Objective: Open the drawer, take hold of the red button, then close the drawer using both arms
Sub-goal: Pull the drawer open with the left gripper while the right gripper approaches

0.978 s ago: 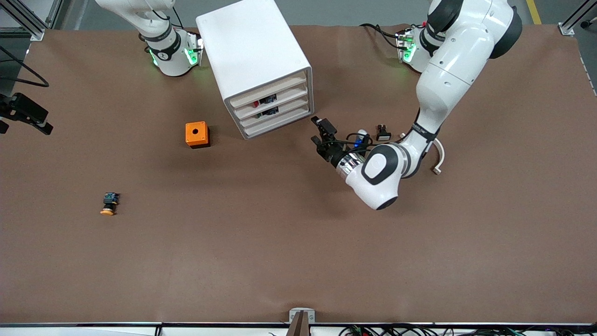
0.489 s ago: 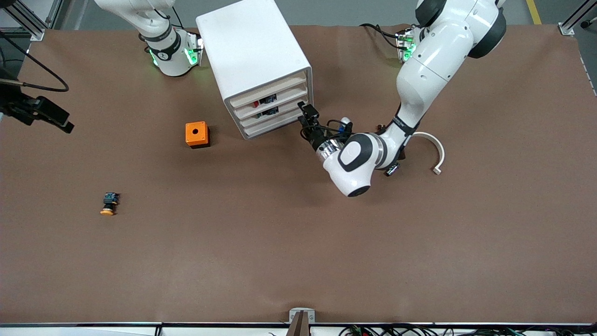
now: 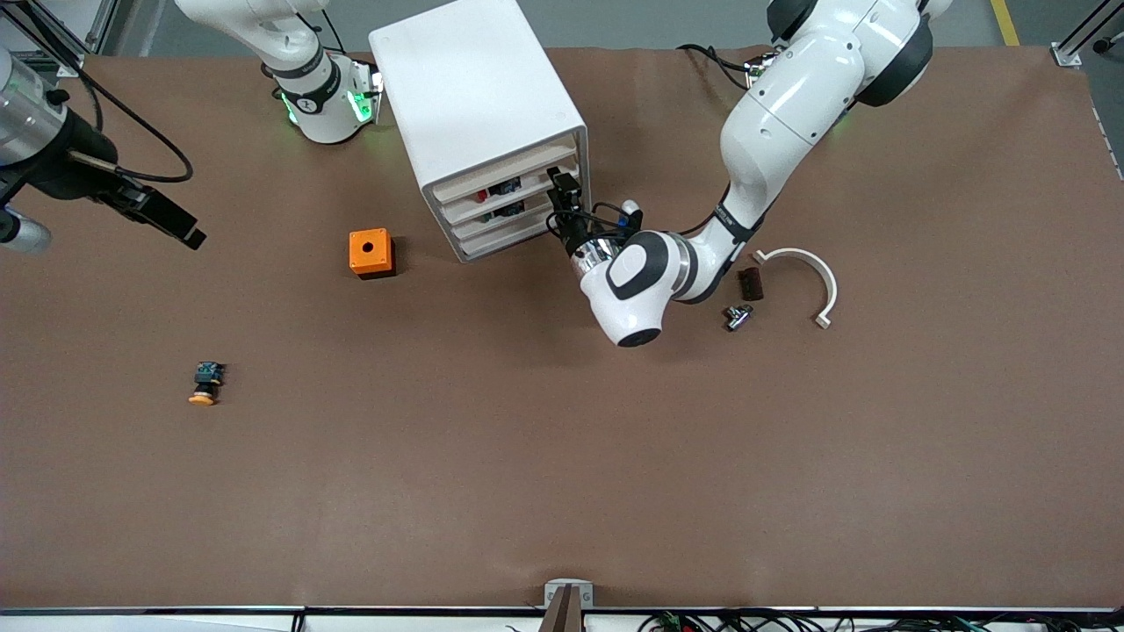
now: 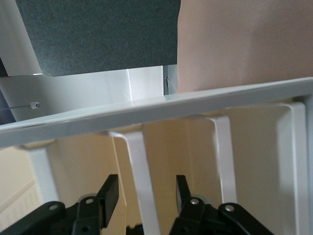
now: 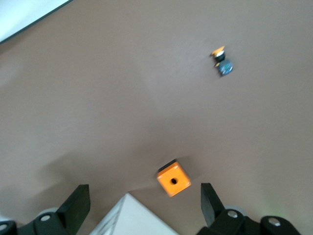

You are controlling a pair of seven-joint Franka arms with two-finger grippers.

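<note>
The white cabinet (image 3: 479, 105) stands at the back middle of the table, its four drawers (image 3: 514, 204) shut and facing the front camera. A red button cap (image 3: 481, 195) shows in a gap between the upper drawer fronts. My left gripper (image 3: 562, 195) is at the drawer fronts, at the end toward the left arm. In the left wrist view it (image 4: 145, 192) is open, with one white drawer front edge (image 4: 142, 176) between its fingers. My right gripper (image 3: 180, 228) is open and empty, high over the right arm's end of the table. In the right wrist view it (image 5: 144, 196) looks down on the cabinet's corner (image 5: 132, 218).
An orange cube (image 3: 371, 253) with a round hole sits beside the cabinet and shows in the right wrist view (image 5: 173, 180). A yellow-capped button (image 3: 205, 384) lies nearer the front camera. A white curved piece (image 3: 826, 273), a dark block (image 3: 749, 283) and a small metal part (image 3: 736, 316) lie by the left arm.
My left gripper has moved across the table up to the cabinet's drawer fronts. My right arm has swung farther in over its end of the table.
</note>
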